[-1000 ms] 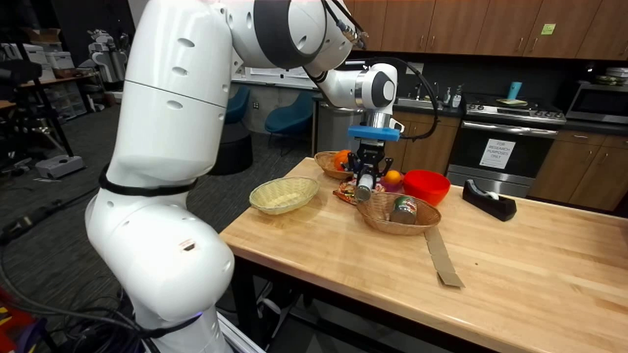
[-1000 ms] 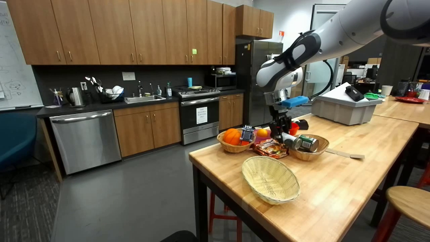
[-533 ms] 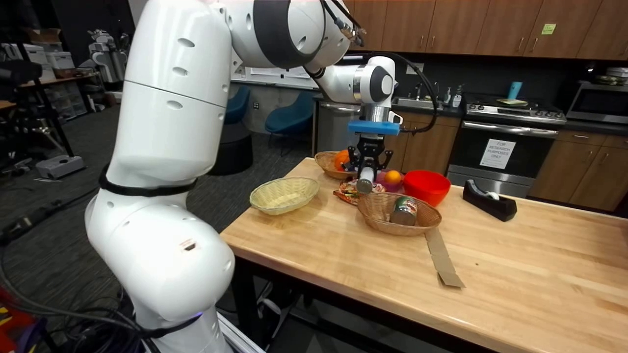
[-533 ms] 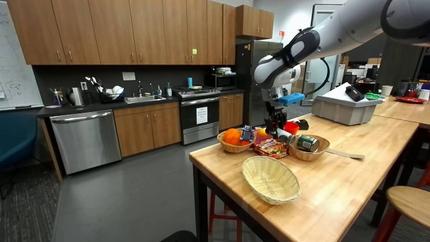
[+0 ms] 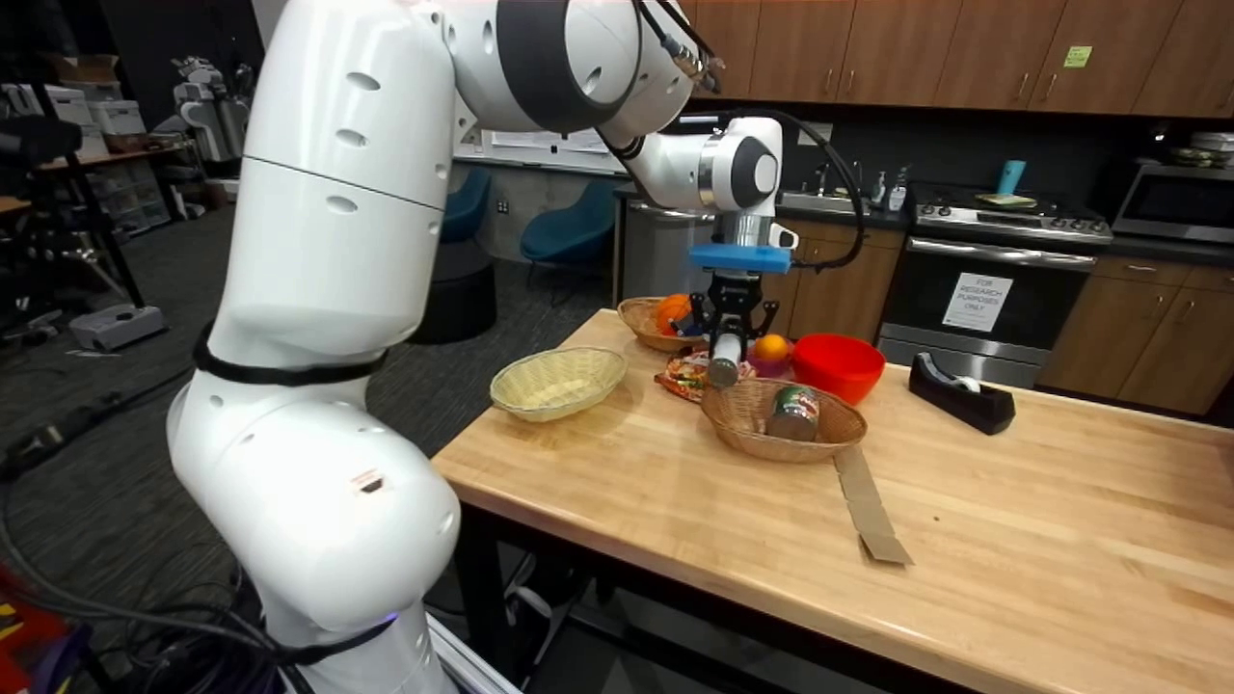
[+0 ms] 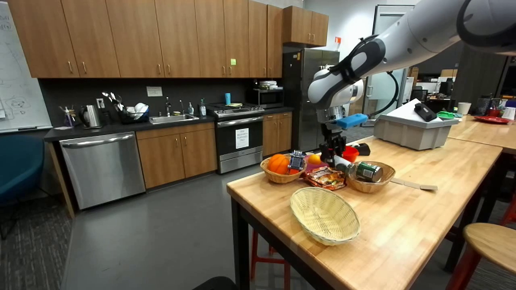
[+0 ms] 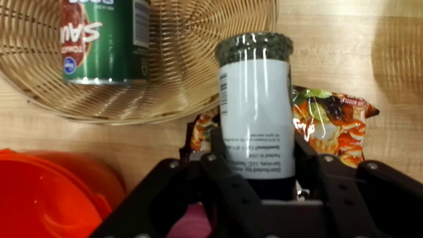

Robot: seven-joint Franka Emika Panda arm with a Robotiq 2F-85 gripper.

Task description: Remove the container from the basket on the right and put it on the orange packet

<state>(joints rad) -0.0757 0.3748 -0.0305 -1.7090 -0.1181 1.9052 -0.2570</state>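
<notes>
Wrist view: shows the container (image 7: 257, 115) grasped between the fingers (image 7: 307, 158), pinched from both sides. Bears a white label with upside-down print and a barcode, and ends away from the fingers in dark, speckled, glossy contents. Hides part of the orange packet (image 7: 333, 129) and a little of the rim of the basket (image 7: 185, 66).

In both exterior views, hangs tilted outside the hollow of the basket, sloping down towards the speckled end, close by the far left rim and the right end of the packet. Cannot tell whether touching either.

In the basket, shows a green can (image 7: 109, 43) lying on its side. Shows the packet lying on the bench (image 5: 723, 540), just beside the basket.

In an exterior view, shows a red bowl (image 5: 839, 368) on the far side of the basket and, left of that bowl, an orange fruit (image 5: 771, 347) against a purple object (image 5: 768, 367), partly hidden. Farther right, shows a black tape dispenser (image 5: 959, 397), and nearer, a cardboard strip (image 5: 872, 506) stretching from the basket towards the near edge. To the left, well apart from the basket, shows a pale yellow basket (image 5: 559, 384).

In an exterior view, shows at the far left another brown basket (image 6: 280, 178) holding an orange ball (image 6: 278, 164) and a small gridded object (image 6: 297, 160).
</notes>
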